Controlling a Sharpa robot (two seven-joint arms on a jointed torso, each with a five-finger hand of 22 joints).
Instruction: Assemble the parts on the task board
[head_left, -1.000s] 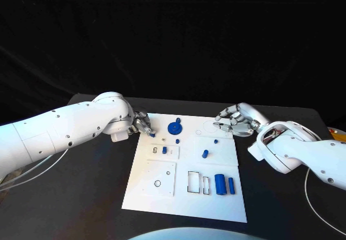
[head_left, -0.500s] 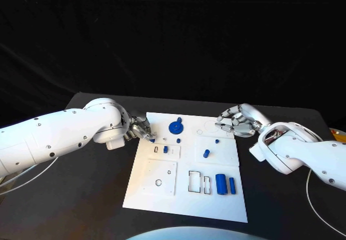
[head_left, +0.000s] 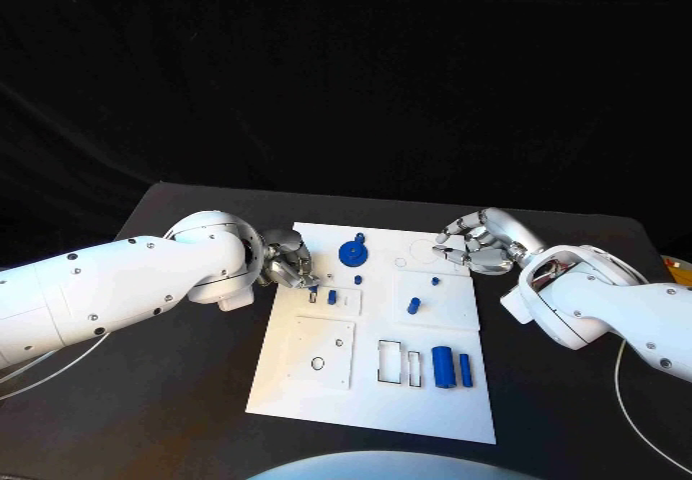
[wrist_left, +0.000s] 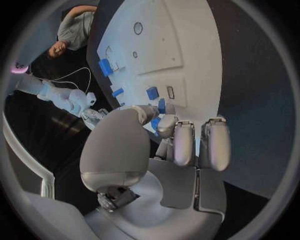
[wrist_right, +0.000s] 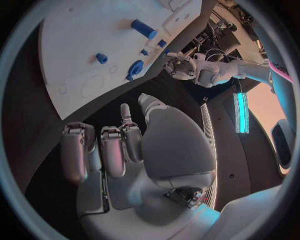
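The left hand pinches a small blue part over the white task board at its ten o'clock edge, apparently poised for insertion; next likely comes careful alignment above a slot. The right hand, fingers curled and empty, hovers at two o'clock.

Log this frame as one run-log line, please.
left hand: holding small blue part over task board left edge | right hand: curled, holding nothing, at board's far right corner

A robotics lab: a black desk against a black backdrop carries a white task board with blue parts, flanked by white robot arms
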